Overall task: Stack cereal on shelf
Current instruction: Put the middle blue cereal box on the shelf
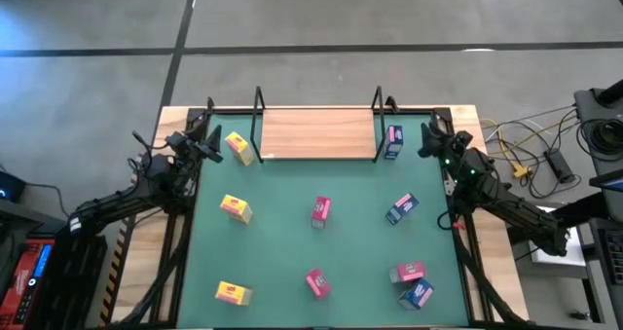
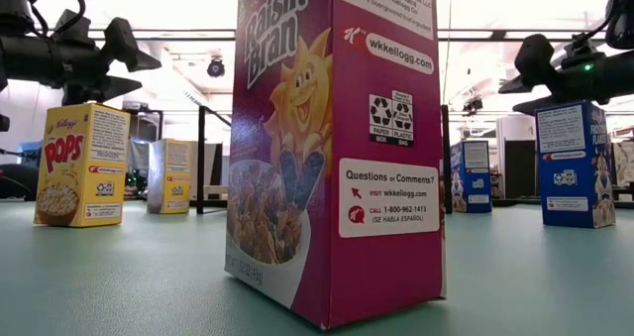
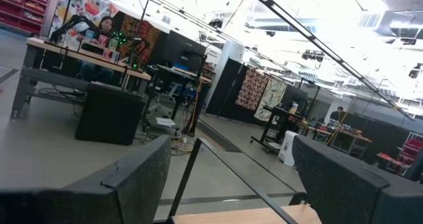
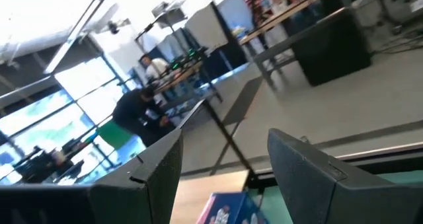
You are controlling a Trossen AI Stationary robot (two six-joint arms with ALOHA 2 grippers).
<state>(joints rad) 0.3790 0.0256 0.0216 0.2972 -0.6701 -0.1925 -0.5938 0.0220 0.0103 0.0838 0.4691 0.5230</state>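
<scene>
Overhead coverage shows all nine cereal boxes and the bare wooden shelf [image 1: 318, 133], whereas the low view is mostly filled by one pink Raisin Bran box [image 2: 332, 148]. The left gripper [image 1: 200, 140], fingers [image 3: 142, 184] spread and holding nothing, hovers at the shelf's left end with a yellow box [image 1: 238, 147] just beside its tips. The right gripper [image 1: 429, 138], likewise spread and empty, hangs off the shelf's right end, a blue box [image 1: 393, 141] standing between it and the shelf; the rest lie scattered on the green table [image 1: 282, 252], well apart from both grippers.
</scene>
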